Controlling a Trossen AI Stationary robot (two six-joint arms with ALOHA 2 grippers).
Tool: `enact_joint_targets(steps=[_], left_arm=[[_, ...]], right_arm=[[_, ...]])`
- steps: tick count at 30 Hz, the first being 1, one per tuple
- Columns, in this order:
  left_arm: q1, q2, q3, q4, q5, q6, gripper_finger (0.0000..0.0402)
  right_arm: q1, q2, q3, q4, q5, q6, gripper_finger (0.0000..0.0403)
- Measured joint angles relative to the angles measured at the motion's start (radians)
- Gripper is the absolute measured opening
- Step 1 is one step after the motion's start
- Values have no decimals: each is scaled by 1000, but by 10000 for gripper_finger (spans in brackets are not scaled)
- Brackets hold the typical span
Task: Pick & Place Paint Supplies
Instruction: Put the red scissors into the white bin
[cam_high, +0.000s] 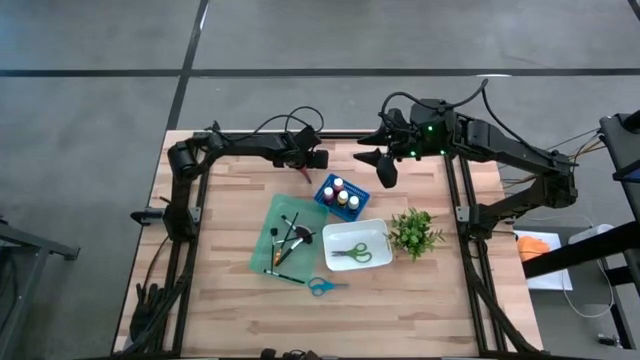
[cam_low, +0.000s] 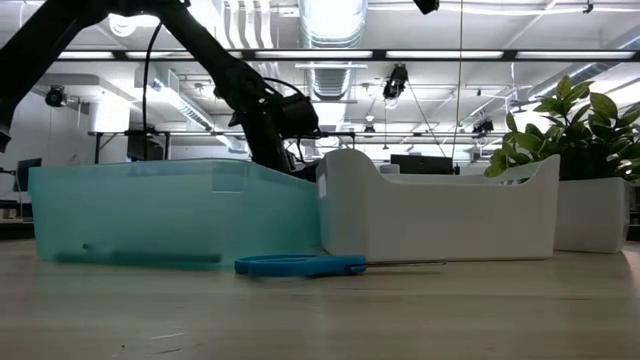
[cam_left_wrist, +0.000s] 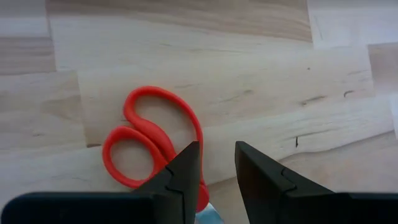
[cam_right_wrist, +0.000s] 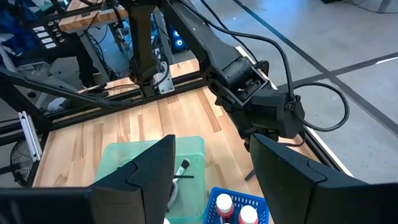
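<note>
Step in hand: pickup of the red scissors (cam_left_wrist: 152, 143), judged from the left gripper (cam_left_wrist: 216, 180) poised directly over them.
Left gripper: low over the wood near the table's far edge; fingers slightly apart, nothing between them, one tip overlapping the scissors near the pivot.
Red scissors: flat on the bare table (cam_high: 220, 310), beside the blue basket (cam_high: 341, 194) of paint bottles.
Right gripper (cam_high: 384, 168): raised above the far side of the table, fingers wide apart, empty, waiting.
Already placed: brushes in the teal tray (cam_high: 262, 245); green scissors (cam_high: 350, 253) in the white bin (cam_high: 384, 250).
Outstanding: blue scissors (cam_high: 321, 286) lie on the table in front of the tray.
Next move: lower, straddle the red scissors, close, lift; thin flat metal may slip.
</note>
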Motion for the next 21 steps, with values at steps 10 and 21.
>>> enact_joint_targets(steps=[10, 21], left_arm=[[0, 7, 0, 0, -12, 25, 110], [-2, 43, 2, -7, -8, 43, 110]], right_arm=[[0, 0, 0, 0, 0, 1, 205], [0, 0, 0, 0, -2, 5, 205]])
